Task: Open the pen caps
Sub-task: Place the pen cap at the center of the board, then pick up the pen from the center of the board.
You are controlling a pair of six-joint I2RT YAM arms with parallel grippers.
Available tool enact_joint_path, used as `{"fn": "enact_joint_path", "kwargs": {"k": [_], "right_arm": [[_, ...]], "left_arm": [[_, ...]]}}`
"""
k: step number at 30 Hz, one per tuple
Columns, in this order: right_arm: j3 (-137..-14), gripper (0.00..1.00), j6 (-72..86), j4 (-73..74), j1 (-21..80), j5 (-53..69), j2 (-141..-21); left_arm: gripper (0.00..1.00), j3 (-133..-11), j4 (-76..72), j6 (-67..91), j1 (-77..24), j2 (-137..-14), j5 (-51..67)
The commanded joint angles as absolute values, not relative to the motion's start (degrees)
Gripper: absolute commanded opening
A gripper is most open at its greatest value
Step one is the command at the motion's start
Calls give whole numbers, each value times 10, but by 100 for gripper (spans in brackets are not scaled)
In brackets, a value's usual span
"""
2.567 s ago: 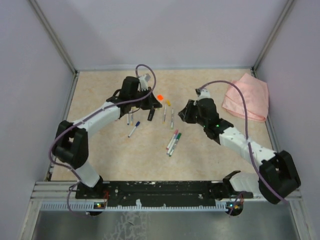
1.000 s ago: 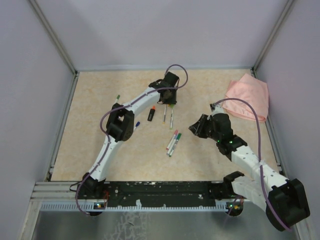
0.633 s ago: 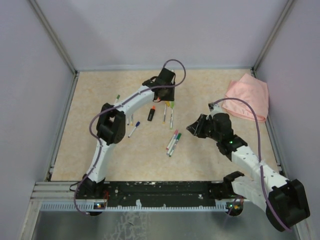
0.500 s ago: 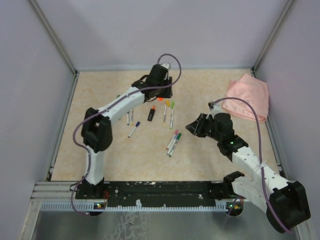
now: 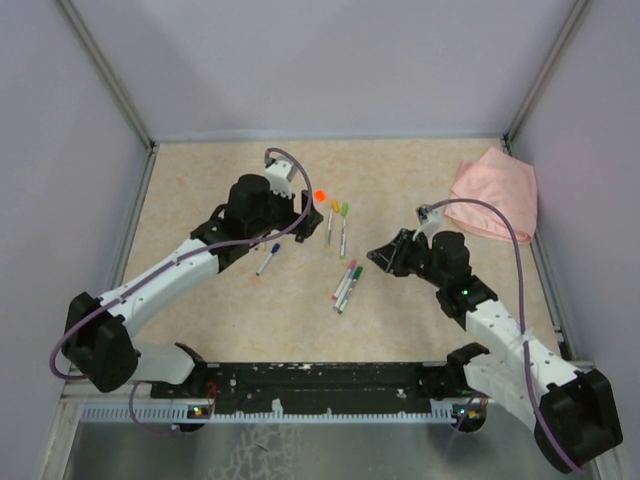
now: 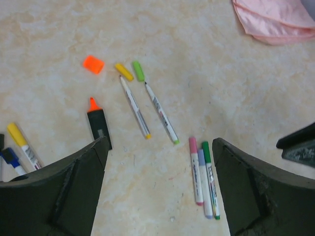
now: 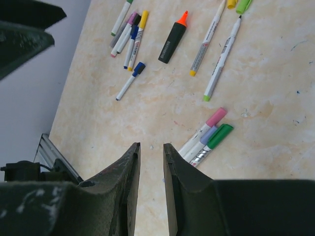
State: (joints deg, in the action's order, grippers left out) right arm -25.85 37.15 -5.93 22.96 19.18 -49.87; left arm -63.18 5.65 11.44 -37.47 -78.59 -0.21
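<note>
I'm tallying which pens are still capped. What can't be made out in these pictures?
Black highlighter: hidden under the left arm in the top view.
Yellow-capped pen and blue-capped pen: cut off by the frame edge and the left end effector in the left wrist view.
Loose yellow cap and green cap: clipped by the top edge in the right wrist view.
Three-pen group: too small in the top view to judge cap fit.

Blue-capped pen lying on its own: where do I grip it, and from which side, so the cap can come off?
Take the blue-capped pen by its white barrel at mid-length, coming from straight above with the pincer jaws across its thin width. It lies flat with nothing touching either side, and that hold leaves the blue cap free to pull.
</note>
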Motion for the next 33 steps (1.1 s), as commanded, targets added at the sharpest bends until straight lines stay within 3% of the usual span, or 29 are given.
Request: {"fn": "enact_joint_path", "kwargs": {"k": [1,8,13,19,26,33], "right_arm": [[-247,26,385,-107,224,191,-482],[-225,26,394,-108,224,165,-477],[-216,26,406,-99,224,141,-486],[-212,26,419,-85,224,120,-500],[-208,26,423,-71,223,112,-501],[-213,26,415,-63,219,111,-501]], "left_arm": [[90,-558,16,114,-371,-740,87],[85,-496,33,149,-371,-747,183],[75,-527,89,165,-376,-820,219],[61,-582,155,146,-427,-917,169],[52,-659,228,139,-501,-1008,80],[43,-708,259,136,-515,-1060,56]]}}
